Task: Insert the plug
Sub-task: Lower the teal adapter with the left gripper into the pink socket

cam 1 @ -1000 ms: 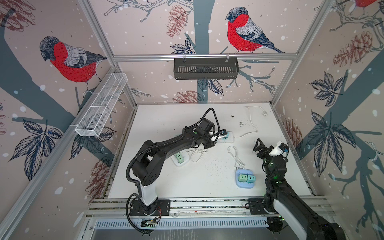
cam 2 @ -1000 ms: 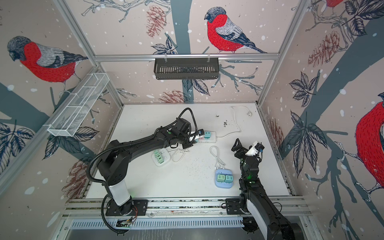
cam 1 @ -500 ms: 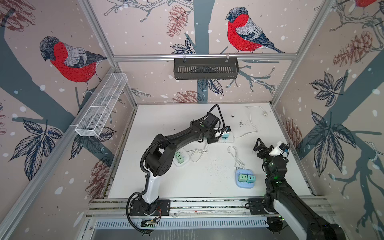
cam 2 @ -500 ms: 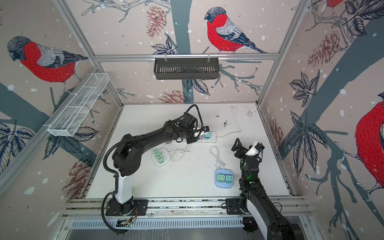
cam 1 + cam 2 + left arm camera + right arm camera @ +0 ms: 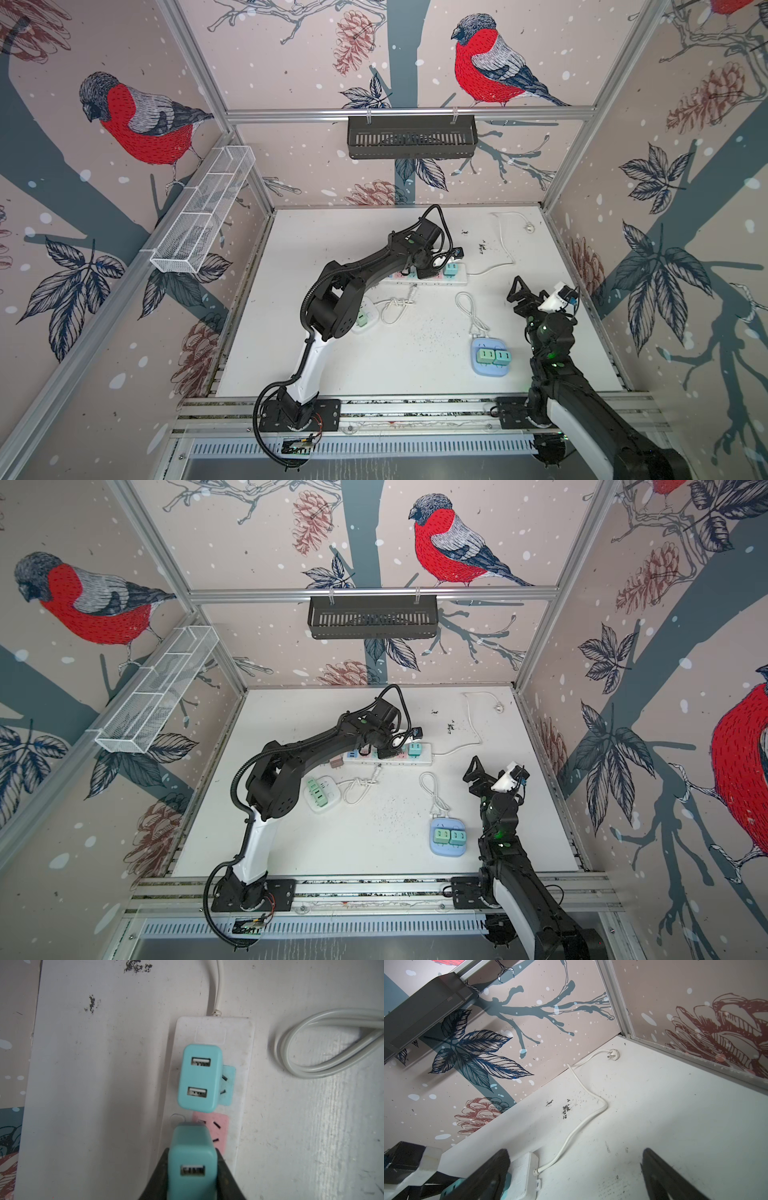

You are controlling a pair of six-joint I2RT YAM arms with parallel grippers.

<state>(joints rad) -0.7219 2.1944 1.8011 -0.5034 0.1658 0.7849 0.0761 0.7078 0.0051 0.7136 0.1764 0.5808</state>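
Even, soft light is filling the scene; glare is streaking the desk point(image 5: 342, 1126), and the nearest teal USB charger point(image 5: 192, 1167) is looking blurred.

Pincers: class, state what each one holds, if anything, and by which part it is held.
The left pincer grips a teal plug by its two opposite sides, at the pink socket. The right pincer stands open, holding nothing.

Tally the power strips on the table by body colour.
White: 2 (long strip, small strip with green sockets)
Blue: 1 (blue strip)
Total: 3
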